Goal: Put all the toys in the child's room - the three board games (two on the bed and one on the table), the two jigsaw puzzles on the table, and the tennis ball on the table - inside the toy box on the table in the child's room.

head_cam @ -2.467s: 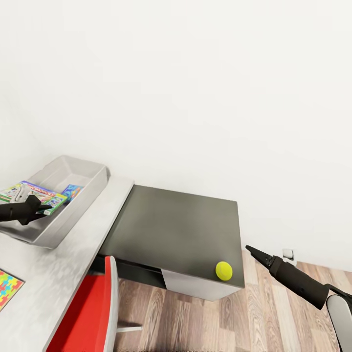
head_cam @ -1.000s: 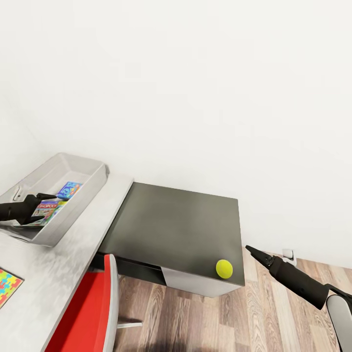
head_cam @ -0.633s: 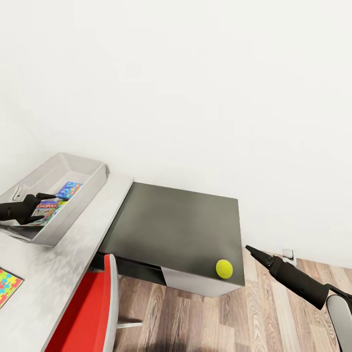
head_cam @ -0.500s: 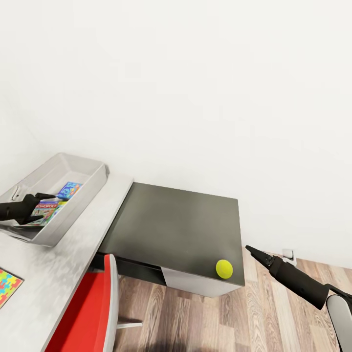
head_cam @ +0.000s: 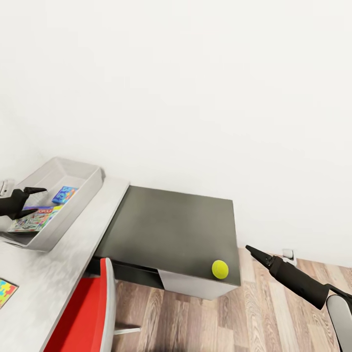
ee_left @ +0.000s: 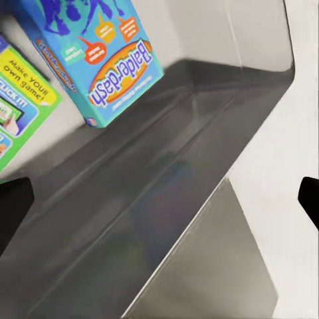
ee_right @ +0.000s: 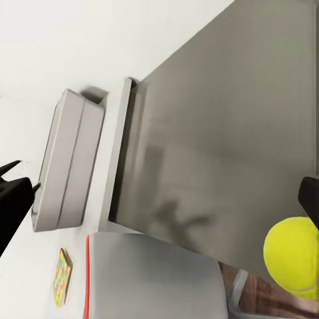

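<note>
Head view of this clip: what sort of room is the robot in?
Probably a child's bedroom or playroom: a grey toy box on a pale grey table holds colourful board game boxes, a yellow tennis ball sits on a dark cabinet top, and a red chair stands on the wood floor.

Fuzzy tennis ball [head_cam: 220,269], wood-grain floor [head_cam: 274,313]

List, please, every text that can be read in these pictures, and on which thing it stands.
"Balderdash": blue board game box in the toy box.
"Make YOUR OWN game!": green board game box beside it.
"...OPOLY", partly hidden: the green box's lid, head view.
Smaller print on both boxes: too blurred.
</note>
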Controlling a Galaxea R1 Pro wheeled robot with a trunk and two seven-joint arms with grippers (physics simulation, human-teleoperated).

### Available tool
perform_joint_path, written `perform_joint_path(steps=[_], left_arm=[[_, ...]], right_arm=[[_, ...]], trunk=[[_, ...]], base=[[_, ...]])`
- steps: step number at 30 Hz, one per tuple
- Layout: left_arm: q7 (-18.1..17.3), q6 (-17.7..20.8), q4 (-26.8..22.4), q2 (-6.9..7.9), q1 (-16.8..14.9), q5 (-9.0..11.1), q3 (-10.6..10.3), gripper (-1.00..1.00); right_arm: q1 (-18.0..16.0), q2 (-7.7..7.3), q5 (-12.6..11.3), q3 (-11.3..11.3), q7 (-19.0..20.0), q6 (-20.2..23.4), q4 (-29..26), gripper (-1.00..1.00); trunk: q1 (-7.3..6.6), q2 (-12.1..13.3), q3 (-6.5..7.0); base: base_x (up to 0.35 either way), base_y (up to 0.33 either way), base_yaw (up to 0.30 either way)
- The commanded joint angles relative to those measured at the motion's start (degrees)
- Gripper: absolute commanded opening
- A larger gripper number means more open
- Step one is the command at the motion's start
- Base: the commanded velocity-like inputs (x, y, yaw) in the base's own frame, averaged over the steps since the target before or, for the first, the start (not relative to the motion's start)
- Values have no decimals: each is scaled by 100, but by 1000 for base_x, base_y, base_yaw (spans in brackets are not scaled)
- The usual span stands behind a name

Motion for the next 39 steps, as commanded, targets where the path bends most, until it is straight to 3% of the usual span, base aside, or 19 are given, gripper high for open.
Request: perform_joint_path(steps=[1,11,18,26,33,36,39], left_arm=[[-132,30,1,23,-7,-64,36,100],[-671,33,-2,254,-7,-66,34,100],[-1237,34,-187,435,-2,-62,25,100],[-1719,34,-827,500,27,-63,3,100],[-1951,34,-969,502,47,-64,-12,100],[-2273,34,-1047,500,57,-67,-173,100],[-2607,34,-1193,498,63,-70,-478,100]], right_arm=[[-5,0,6,-6,20,25,-1,100],[-5,2,8,-6,20,22,1,100],[-5,0,7,-6,20,21,-1,100],[-5,4,8,-6,20,21,-1,100],[-5,1,8,-6,22,21,-1,100],[-5,3,8,-6,23,21,-1,100],[-5,3,7,-6,22,21,-1,100]], trunk=[[4,-9,0],[4,-9,87],[4,-9,149],[4,-9,219],[4,-9,281],[4,-9,307],[4,-9,333]], base=[[0,0,-102],[0,0,-104],[0,0,-106],[0,0,-106],[0,0,-106],[0,0,-106],[0,0,-106]])
